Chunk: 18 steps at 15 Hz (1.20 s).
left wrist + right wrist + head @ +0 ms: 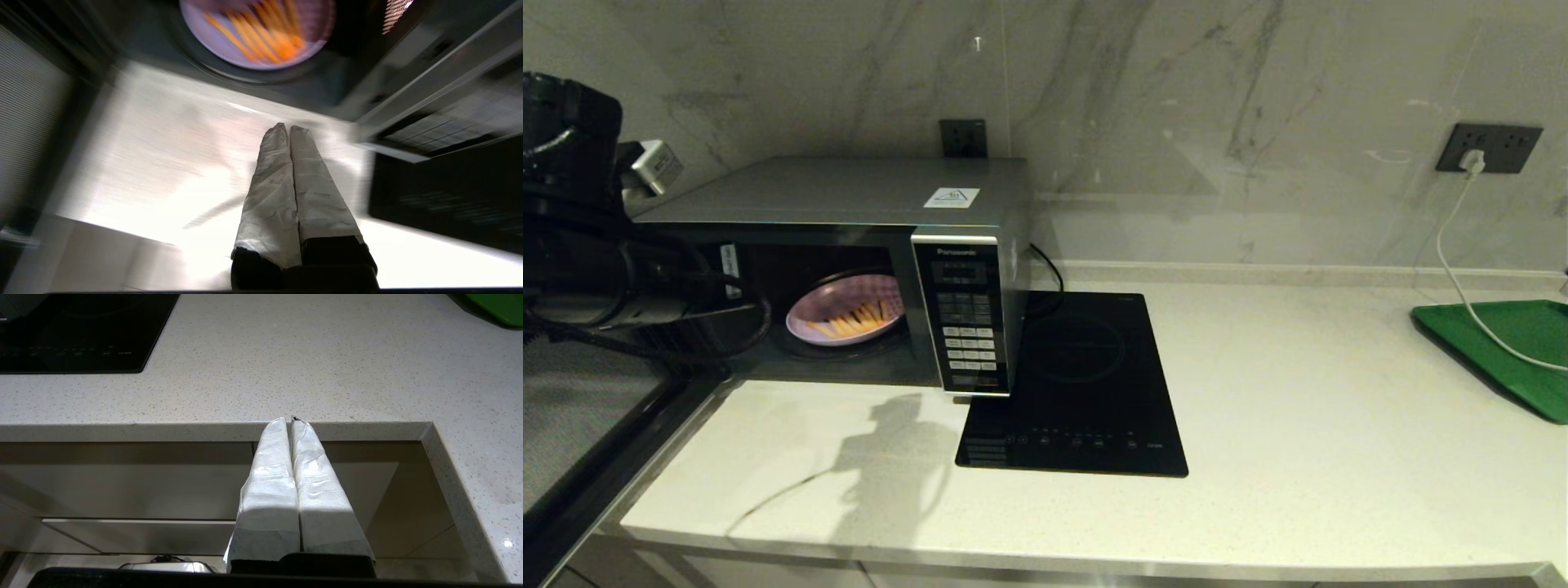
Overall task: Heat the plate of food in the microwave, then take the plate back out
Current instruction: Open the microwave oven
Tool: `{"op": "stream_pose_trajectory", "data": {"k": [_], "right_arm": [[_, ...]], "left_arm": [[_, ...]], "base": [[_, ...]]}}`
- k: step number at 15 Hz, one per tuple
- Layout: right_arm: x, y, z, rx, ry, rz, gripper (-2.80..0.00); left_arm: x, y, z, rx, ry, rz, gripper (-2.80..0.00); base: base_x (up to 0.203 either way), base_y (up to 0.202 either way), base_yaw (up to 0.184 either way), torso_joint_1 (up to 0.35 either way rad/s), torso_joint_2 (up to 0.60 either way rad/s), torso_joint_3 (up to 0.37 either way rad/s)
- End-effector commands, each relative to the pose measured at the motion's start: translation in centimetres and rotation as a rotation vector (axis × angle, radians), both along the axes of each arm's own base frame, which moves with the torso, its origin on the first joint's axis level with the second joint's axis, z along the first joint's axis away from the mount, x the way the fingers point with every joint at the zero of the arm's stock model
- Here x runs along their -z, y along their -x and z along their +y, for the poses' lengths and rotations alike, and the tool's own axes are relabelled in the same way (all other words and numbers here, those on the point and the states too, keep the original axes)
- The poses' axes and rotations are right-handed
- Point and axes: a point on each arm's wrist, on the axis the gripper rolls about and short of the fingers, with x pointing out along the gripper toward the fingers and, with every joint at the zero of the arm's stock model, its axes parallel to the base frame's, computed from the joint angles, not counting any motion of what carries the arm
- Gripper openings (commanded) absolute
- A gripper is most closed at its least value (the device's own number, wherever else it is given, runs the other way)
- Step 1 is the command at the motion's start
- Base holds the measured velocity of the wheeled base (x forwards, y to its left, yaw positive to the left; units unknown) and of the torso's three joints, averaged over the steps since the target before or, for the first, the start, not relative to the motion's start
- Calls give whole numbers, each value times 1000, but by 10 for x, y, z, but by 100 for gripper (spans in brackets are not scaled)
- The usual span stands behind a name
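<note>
The silver microwave [849, 192] stands at the back left of the counter with its door [588, 416] swung open to the left. Inside, on the turntable, lies the lilac plate of food [845, 314] with its yellow-orange fries; the left wrist view shows the plate [253, 32] too. My left arm [605, 269] hangs in front of the open cavity. Its gripper [288, 128] is shut and empty, above the counter, short of the plate and apart from it. My right gripper [288, 420] is shut and empty, parked low at the counter's front edge.
A black induction hob [1078, 384] lies right of the microwave, next to its keypad panel [968, 327]. A green tray [1503, 351] sits at the far right with a white cable [1454, 269] running across it from a wall socket.
</note>
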Motion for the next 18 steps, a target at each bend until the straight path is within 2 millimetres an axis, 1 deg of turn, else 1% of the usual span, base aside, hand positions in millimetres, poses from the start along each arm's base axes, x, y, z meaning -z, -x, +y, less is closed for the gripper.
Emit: {"op": "stream_pose_trajectory", "data": {"k": [1,2,3,4,5,7,8,10,11,13,15,18], "right_arm": [[0,0,0,0,0,1,-280],[0,0,0,-1,-1,1,-280],[0,0,0,-1,-1,1,-280],[0,0,0,1,0,1,-280],[0,0,0,0,0,1,-280],[0,0,0,-1,-1,1,-280],[0,0,0,-1,-1,1,-280],[0,0,0,-1,-1,1,-280],[0,0,0,-1,-1,1,-280],[0,0,0,-1,0,1,-280],[0,0,0,0,0,1,-280],[0,0,0,-1,-1,1,-280]], "left_arm": [[27,-29,5,-159,273,77,-280],[36,-37,13,-230,329,97,-280],[36,-36,18,-270,381,87,-280],[29,-30,22,-277,454,65,-280],[29,-31,28,-289,565,74,-280],[41,-41,32,-375,744,119,-280],[49,-48,34,-397,784,148,0],[61,-60,38,-475,906,184,0],[68,-67,39,-507,939,191,0],[79,-83,48,-548,969,170,0],[88,-91,58,-580,984,164,0],[104,-103,64,-617,1004,173,0]], "base": [[0,0,0,0,0,0],[0,0,0,0,0,0],[0,0,0,0,0,0],[0,0,0,0,0,0],[0,0,0,0,0,0],[0,0,0,0,0,0],[0,0,0,0,0,0],[0,0,0,0,0,0],[0,0,0,0,0,0],[0,0,0,0,0,0],[0,0,0,0,0,0],[0,0,0,0,0,0]]}}
